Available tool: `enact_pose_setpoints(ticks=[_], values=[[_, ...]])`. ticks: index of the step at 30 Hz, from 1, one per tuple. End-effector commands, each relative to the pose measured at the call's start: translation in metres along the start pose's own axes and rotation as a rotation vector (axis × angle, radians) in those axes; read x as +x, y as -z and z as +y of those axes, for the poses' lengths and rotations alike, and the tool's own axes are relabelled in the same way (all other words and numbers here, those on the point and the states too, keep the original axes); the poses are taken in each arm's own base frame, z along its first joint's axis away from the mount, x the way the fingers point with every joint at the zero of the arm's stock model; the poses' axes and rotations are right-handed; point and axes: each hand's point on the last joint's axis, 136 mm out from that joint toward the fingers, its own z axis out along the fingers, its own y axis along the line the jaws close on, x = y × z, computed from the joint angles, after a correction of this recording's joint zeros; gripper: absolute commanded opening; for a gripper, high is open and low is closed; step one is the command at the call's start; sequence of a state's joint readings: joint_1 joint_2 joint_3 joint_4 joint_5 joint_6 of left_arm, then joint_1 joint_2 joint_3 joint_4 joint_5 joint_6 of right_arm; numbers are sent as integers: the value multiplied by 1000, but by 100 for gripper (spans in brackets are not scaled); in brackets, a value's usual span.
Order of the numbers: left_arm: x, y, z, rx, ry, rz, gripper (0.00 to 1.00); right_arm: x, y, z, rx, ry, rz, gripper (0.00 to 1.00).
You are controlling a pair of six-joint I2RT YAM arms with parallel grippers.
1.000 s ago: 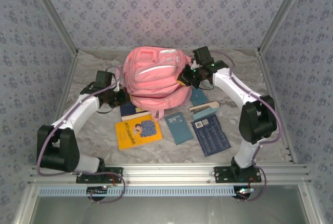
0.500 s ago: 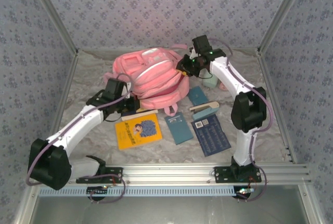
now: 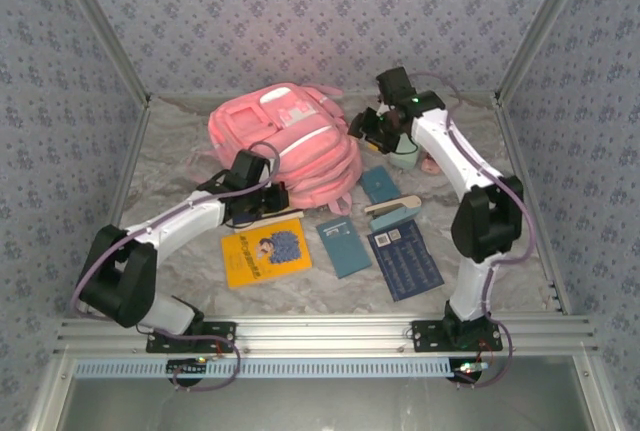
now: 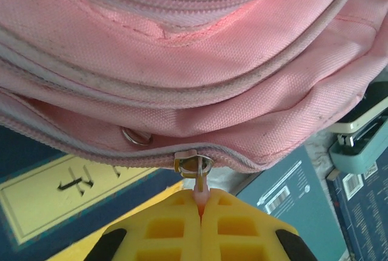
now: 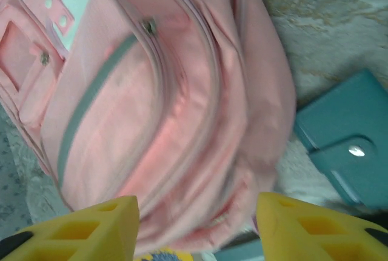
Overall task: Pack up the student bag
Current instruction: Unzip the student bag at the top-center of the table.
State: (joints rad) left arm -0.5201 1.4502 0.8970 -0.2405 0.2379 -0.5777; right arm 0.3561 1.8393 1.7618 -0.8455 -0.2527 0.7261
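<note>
Top view: the student bag (image 3: 285, 136) lies flat on the tabletop (image 3: 180, 151). The left fingers (image 3: 268, 194) sit at its near edge, with the bag just ahead of them. The right fingers (image 3: 366, 129) hang beside its right flank, apart from the fabric. A yellow book (image 3: 265, 251) and a teal notebook (image 3: 343, 244) lie behind the left fingers, toward the arm bases.

Left wrist view: the left fingers (image 4: 182, 218) are pressed together on the pink zip pull (image 4: 199, 193). Its metal slider (image 4: 191, 163) sits just past their tips on the bag's lowest seam. A stapler (image 4: 357, 134) lies off to their right.

Right wrist view: the right fingers (image 5: 91, 227) stand well apart with nothing between them. The bag spreads out beyond their tips, and a teal case (image 5: 345, 146) lies to the right of them.

The step in hand looks like opening the zip. It should go best if the pull follows the curve of the track, kept low, since a tug away from the bag could slip the thin tab out of the pinch. The soft bag will likely slide with the pull, so the right fingers ought to pin the fabric close to the track first
</note>
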Motion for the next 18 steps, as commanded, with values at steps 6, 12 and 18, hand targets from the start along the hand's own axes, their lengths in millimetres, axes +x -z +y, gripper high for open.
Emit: enact_pose_setpoints(ticks=[6, 12, 18], values=[[-34, 9, -35, 83, -43, -119, 0, 58, -1, 36, -175, -129, 109, 48], [-34, 7, -39, 78, -59, -111, 0, 83, -37, 83, -324, -258, 195, 56], [-35, 7, -41, 86, -63, -111, 0, 103, -69, 70, -266, -390, 271, 54]])
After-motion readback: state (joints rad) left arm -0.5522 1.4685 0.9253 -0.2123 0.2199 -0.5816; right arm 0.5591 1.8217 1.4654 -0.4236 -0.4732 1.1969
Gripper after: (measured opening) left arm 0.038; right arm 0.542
